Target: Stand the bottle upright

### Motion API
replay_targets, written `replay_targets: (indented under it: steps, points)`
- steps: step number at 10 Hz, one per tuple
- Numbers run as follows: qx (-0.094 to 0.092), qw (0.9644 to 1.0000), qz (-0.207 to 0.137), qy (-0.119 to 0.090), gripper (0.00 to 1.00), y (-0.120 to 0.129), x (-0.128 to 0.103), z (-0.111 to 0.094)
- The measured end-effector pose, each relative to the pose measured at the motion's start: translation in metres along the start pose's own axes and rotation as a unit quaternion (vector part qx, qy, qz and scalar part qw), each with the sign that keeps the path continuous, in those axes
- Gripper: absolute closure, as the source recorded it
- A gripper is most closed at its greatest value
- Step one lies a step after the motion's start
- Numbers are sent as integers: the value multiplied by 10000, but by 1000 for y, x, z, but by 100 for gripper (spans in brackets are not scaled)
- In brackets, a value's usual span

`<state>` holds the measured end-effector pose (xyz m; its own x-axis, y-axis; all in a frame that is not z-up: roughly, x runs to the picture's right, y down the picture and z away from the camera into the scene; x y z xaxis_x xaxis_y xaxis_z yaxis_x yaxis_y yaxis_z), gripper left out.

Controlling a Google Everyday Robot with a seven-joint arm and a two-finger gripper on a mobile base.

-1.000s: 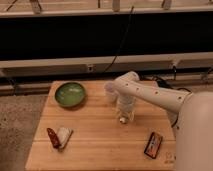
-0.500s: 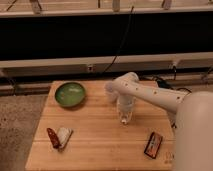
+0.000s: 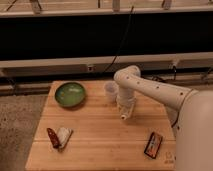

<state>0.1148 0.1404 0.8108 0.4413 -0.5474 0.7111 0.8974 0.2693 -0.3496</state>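
hand low over table | grip: cannot tell | cup beside | green bowl apart

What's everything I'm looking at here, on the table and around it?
table: one, pale wood, centre.
bowl: one, green, table's far-left corner.
cup: one, whitish translucent, right of the bowl.
packet: one, red, table's near left.
wrapper: one, white, right beside the packet.
snack bar: one, dark reddish, near-right corner.
cable: one, black, against the dark wall behind.
arm: one, white, reaching in from the right.
gripper: one, white, low over the table's middle, near the cup.
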Motion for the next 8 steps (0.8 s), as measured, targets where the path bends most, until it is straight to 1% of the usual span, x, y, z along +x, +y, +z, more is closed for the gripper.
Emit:
replay_targets:
  steps: [1, 2, 3, 4, 6, 7, 8]
  points:
    - [-10, 9998, 183, -46, 100, 0, -1, -15]
    - [-20, 9994, 342, -90, 100, -1, -2, -23]
    - [-27, 9987, 487, -116, 100, -2, -1, -28]
    - [-35, 9986, 505, -135, 100, -2, -2, -30]
    - [-69, 9976, 600, -335, 100, -3, -13, -43]
    - [-54, 9967, 649, -478, 100, -3, -22, -55]
    - [1, 9958, 694, -604, 100, -4, -33, -68]
